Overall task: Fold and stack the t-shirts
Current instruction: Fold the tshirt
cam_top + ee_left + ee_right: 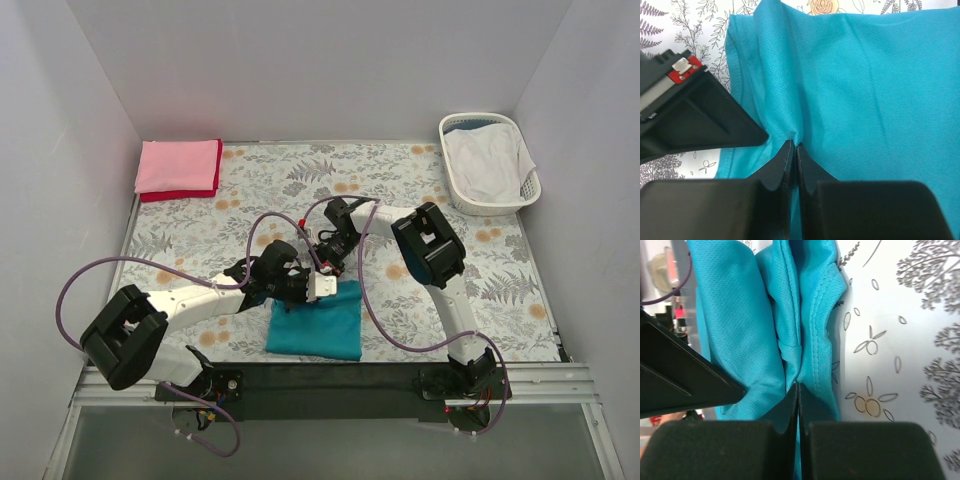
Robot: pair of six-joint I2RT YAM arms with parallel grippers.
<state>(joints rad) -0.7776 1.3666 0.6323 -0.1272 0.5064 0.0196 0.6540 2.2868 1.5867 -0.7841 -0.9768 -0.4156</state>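
Observation:
The teal-blue t-shirt (pixel 320 322) lies partly folded near the table's front middle. My left gripper (pixel 312 288) is shut on a pinched ridge of the teal fabric (pixel 855 90) near the middle of the shirt's far edge. My right gripper (pixel 330 262) is shut on the teal shirt's hemmed edge (pixel 820 335) just beside it. The two grippers sit close together above the shirt's far edge. The light pink t-shirt (pixel 178 164) lies folded on the red t-shirt (pixel 180 194) at the far left corner.
A white slatted laundry basket (pixel 490 163) with white cloth inside stands at the far right. The table has a floral cover (pixel 440 240). White walls close in the left, back and right sides.

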